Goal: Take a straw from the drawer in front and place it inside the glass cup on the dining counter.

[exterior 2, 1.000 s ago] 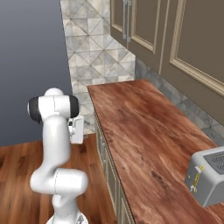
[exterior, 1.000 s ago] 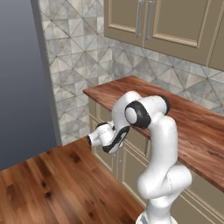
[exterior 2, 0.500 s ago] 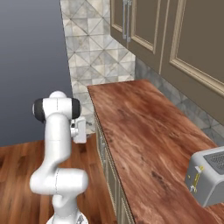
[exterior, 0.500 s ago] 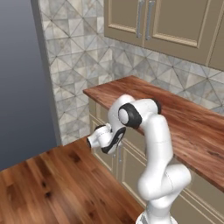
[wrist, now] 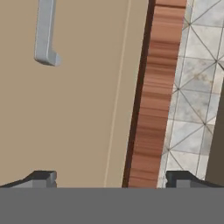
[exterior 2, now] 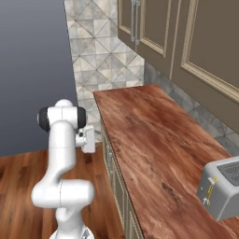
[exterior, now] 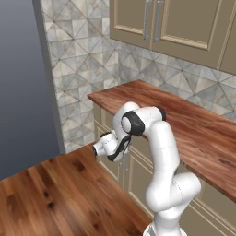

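Drawer shut, beige front filling left and centre of hand view, so straw presumably inside | handle upper left, untouched | gripper spread wide, empty, facing the front at frame bottom, likely lining up to pull | counter edge right of centre

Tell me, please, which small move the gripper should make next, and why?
Probably shift the open gripper across to the silver handle on the closed drawer front. The handle sits off toward one fingertip's side, while the fingertips now straddle the counter edge, not the handle.
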{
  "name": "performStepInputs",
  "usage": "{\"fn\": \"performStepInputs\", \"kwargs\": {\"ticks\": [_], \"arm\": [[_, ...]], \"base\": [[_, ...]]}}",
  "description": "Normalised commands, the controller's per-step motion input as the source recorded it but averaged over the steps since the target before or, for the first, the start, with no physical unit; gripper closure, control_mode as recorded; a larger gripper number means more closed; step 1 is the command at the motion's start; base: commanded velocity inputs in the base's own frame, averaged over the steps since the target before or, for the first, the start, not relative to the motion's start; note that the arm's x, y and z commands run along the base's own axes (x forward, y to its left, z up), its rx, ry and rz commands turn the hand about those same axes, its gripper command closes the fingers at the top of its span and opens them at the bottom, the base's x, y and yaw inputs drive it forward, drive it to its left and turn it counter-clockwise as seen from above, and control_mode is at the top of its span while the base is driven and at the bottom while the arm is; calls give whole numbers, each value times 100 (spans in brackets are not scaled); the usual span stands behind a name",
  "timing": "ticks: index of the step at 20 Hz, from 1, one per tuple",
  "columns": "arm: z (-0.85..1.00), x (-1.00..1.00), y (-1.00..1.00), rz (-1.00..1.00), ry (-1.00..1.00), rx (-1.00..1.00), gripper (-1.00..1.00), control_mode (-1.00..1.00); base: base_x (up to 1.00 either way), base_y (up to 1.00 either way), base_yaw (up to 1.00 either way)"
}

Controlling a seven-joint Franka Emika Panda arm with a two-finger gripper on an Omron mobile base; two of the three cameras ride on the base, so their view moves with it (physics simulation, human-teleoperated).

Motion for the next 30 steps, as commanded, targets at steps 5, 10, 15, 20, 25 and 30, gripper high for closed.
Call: {"fn": "performStepInputs", "kwargs": {"ticks": [5, 10, 15, 20, 25, 30], "arm": [[-25, 30, -12, 0, 0, -2, -100, -100], [-25, 38, -7, 0, 0, -3, -100, -100], [-26, 39, -4, 0, 0, -2, -100, -100], [-24, 45, 0, 0, 0, 0, -100, -100], [-30, 51, 0, 0, 0, -2, -100, -100], [-43, 48, 0, 0, -1, -2, -100, -100]], "base": [[0, 0, 0], [0, 0, 0], [0, 0, 0], [0, 0, 0], [0, 0, 0], [0, 0, 0]]}}
